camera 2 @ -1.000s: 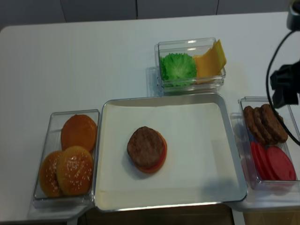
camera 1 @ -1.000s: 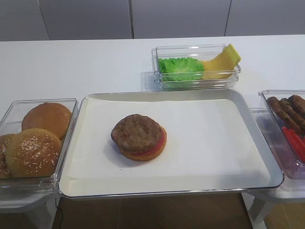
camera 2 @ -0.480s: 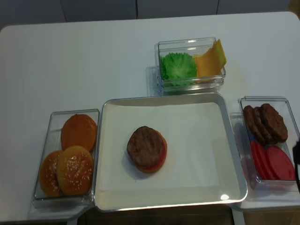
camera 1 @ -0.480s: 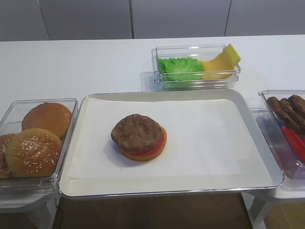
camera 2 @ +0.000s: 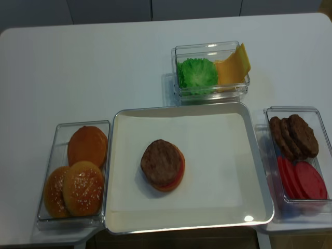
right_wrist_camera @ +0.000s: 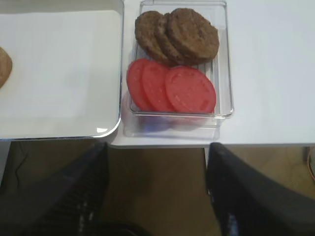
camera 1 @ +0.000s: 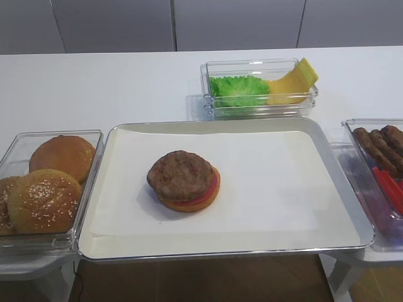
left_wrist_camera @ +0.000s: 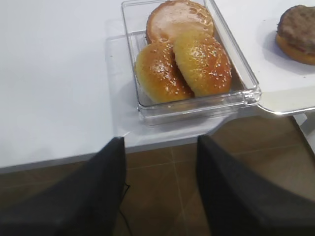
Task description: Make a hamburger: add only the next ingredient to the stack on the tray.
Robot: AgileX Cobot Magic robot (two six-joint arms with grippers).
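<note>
A brown meat patty (camera 1: pixel 181 174) (camera 2: pixel 161 162) lies on top of the stack (camera 1: pixel 191 202), a tan bun bottom with a red layer, left of centre on the paper-lined silver tray (camera 1: pixel 220 124). Neither gripper shows in the overhead views. My right gripper (right_wrist_camera: pixel 157 147) hangs past the table's front edge, below the tub of patties, open and empty. My left gripper (left_wrist_camera: pixel 161 140) also sits off the front edge, below the bun tub, open with nothing between its fingers. The stack (left_wrist_camera: pixel 298 29) shows at the top right of the left wrist view.
A clear tub (right_wrist_camera: pixel 224 59) right of the tray holds spare brown patties (right_wrist_camera: pixel 179 34) and red slices (right_wrist_camera: pixel 189 91). A tub (left_wrist_camera: pixel 197 105) left of the tray holds sesame buns (left_wrist_camera: pixel 202 61). A back tub (camera 1: pixel 258 104) holds lettuce and cheese.
The right arm's dark shape at the right edge of the overhead view has pulled back out of that view. The patty and stack have not moved.
</note>
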